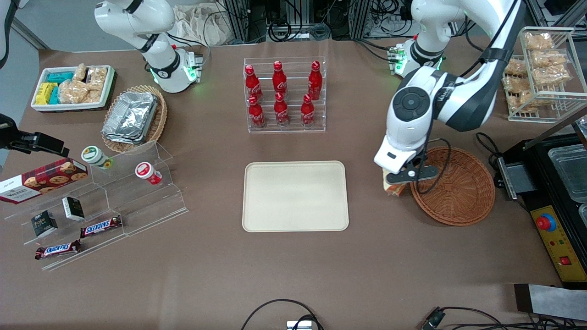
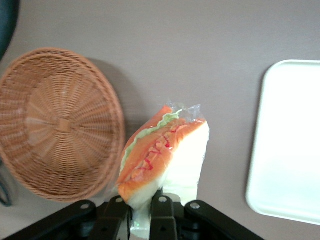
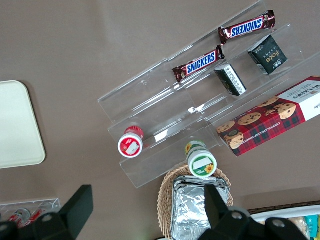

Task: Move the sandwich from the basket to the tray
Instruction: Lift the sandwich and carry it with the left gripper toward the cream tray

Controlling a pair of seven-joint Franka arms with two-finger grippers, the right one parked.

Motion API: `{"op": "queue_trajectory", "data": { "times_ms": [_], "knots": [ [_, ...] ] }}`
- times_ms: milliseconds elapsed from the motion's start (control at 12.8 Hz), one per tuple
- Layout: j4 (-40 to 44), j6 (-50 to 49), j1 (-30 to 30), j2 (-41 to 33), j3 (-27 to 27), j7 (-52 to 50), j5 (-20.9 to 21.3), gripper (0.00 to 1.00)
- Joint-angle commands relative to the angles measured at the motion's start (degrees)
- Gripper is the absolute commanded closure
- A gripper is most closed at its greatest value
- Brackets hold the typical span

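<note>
On the brown tabletop, a clear stepped display [image 1: 105,201] toward the parked arm's end carries Snickers bars [image 1: 101,226], two small cups and a box of cookies [image 1: 43,179]; a tan wicker basket of foil containers [image 1: 133,117] sits farther from the front camera. At centre, a rack of red cola bottles [image 1: 284,94] stands farther from the camera than the cream tray [image 1: 295,196], which lies bare. Toward the working arm's end, the left gripper [image 1: 398,179] hangs above the table between the tray and the reddish-brown woven basket [image 1: 458,192], just beside the basket's rim, its fingers [image 2: 161,212] pinched tight on the wrapped sandwich [image 2: 162,155] (orange and green filling showing), held clear of both basket and tray.
</note>
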Motion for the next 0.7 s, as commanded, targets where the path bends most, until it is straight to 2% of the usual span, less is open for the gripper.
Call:
{"op": "queue_trajectory", "data": {
  "times_ms": [0,235,469,626],
  "knots": [
    [6.33,-2.67,-3.4,6.1,-0.39,-5.67,3.82,0.88],
    [11.86,-3.73,-7.7,11.28,-0.39,-9.55,5.15,0.88],
    [19.32,-6.97,-12.18,18.05,-0.3,-14.03,9.18,0.88],
    [24.25,-8.91,-14.91,21.92,-0.12,-14.48,9.46,0.88]
  ]
}}
